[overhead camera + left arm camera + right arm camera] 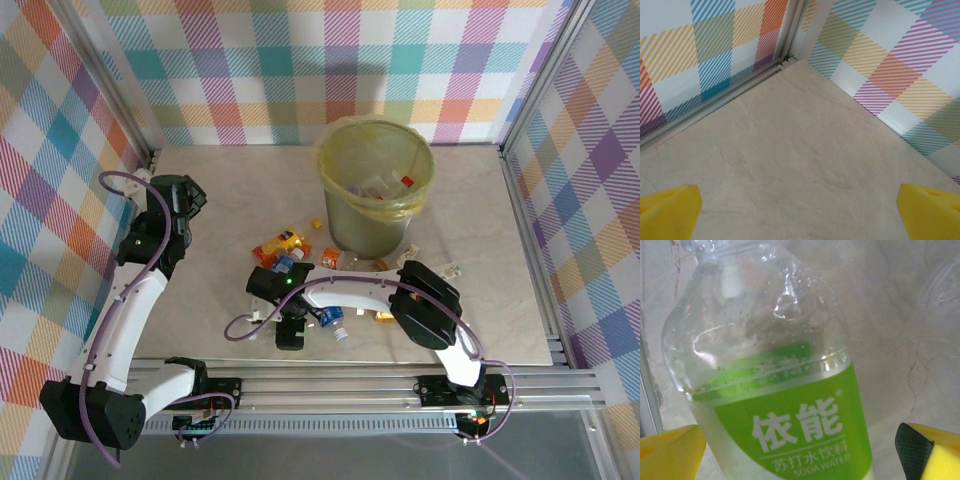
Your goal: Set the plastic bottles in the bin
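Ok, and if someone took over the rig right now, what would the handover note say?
Left tool: open and empty, over bare table near the far-left corner.
Right tool: open, straddling a green-label bottle on the table, not closed on it.
Bin: upright at far centre.
Done: a few bottles are inside the bin.
Left: the green-label bottle, plus loose ones in front of the bin, including orange-label ones, a blue-label one and a clear one to the right.
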`<move>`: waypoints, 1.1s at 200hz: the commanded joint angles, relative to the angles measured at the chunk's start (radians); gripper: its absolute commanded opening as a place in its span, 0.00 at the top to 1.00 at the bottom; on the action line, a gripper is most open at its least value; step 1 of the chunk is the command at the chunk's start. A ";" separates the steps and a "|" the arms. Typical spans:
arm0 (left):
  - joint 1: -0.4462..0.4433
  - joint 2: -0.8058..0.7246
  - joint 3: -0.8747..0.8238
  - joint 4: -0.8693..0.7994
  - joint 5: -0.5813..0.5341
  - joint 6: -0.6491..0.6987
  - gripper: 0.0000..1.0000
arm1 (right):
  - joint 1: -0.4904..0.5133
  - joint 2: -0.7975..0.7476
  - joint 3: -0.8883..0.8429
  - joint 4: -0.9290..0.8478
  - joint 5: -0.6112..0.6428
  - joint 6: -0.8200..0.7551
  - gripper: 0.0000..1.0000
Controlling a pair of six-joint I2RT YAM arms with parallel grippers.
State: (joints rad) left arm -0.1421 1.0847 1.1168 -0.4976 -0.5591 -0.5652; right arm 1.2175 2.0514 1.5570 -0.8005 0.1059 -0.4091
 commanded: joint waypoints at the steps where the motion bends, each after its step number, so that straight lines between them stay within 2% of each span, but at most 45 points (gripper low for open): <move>1: 0.019 -0.001 0.000 -0.012 -0.001 -0.014 0.00 | 0.006 0.024 0.028 0.013 -0.039 -0.024 0.03; 52: 0.030 -0.006 -0.002 -0.018 0.000 -0.013 0.00 | 0.006 0.074 0.050 0.022 -0.066 -0.036 0.07; 77: 0.033 -0.007 -0.005 -0.018 0.000 -0.014 0.00 | 0.007 0.090 0.061 0.019 -0.074 -0.042 0.12; 111: 0.038 -0.005 -0.008 -0.015 0.004 -0.016 0.00 | 0.007 0.086 0.066 0.018 -0.082 -0.045 0.34; 128: 0.039 -0.001 -0.008 -0.013 0.005 -0.016 0.00 | 0.006 0.074 0.066 0.017 -0.082 -0.044 0.39; 175: 0.045 0.006 -0.008 -0.014 0.004 -0.013 0.00 | 0.005 -0.016 0.051 0.018 -0.074 -0.031 0.49; 220: 0.048 -0.008 -0.010 -0.010 0.000 -0.013 0.00 | -0.032 -0.219 0.005 0.037 -0.074 0.050 0.56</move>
State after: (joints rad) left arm -0.1081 1.0874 1.1168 -0.4984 -0.5591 -0.5690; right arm 1.2091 1.9785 1.5749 -0.7753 0.0509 -0.4179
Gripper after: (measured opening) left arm 0.998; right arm 0.540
